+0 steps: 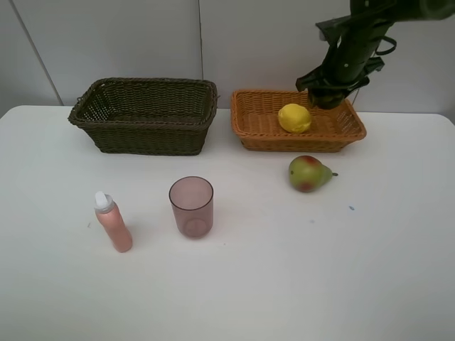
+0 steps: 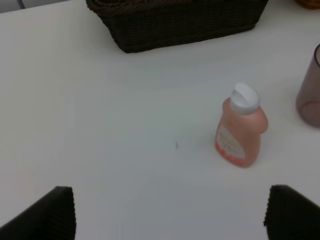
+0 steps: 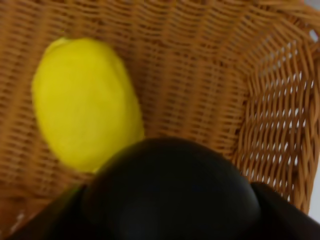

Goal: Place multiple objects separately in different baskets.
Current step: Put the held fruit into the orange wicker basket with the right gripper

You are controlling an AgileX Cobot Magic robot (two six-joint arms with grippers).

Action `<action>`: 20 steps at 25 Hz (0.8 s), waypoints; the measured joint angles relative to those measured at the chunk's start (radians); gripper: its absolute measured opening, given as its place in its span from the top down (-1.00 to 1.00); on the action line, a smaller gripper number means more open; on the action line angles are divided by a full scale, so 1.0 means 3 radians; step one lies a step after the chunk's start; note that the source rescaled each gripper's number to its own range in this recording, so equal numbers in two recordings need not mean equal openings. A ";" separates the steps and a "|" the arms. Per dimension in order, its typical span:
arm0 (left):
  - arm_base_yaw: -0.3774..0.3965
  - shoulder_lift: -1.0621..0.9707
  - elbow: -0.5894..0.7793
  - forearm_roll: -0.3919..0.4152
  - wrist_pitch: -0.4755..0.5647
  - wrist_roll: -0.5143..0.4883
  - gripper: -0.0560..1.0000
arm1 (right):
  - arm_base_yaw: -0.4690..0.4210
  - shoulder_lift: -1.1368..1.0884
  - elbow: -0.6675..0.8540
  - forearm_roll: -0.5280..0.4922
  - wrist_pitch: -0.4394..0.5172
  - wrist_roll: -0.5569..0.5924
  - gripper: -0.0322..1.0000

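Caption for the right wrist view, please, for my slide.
Right gripper holds a dark round mangosteen over the orange woven wicker basket, with a yellow lemon lying inside.

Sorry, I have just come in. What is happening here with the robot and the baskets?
The right gripper hangs over the orange basket, closed on what looks like the mangosteen. The lemon lies in that basket. The pear, cup and bottle are on the table. The left gripper, open, hovers near the bottle.
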 joint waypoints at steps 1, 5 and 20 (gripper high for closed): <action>0.0000 0.0000 0.0000 0.0000 0.0000 0.0000 -1.00 | -0.0017 0.0067 -0.0058 0.0000 0.0000 -0.0019 0.77; 0.0000 0.0000 0.0000 0.0000 0.0000 0.0000 -1.00 | -0.0079 0.0330 -0.0273 -0.0007 -0.0009 -0.0040 0.77; 0.0000 0.0000 0.0000 0.0000 0.0000 0.0000 -1.00 | -0.0170 0.0481 -0.0349 -0.0013 -0.0173 -0.0040 0.77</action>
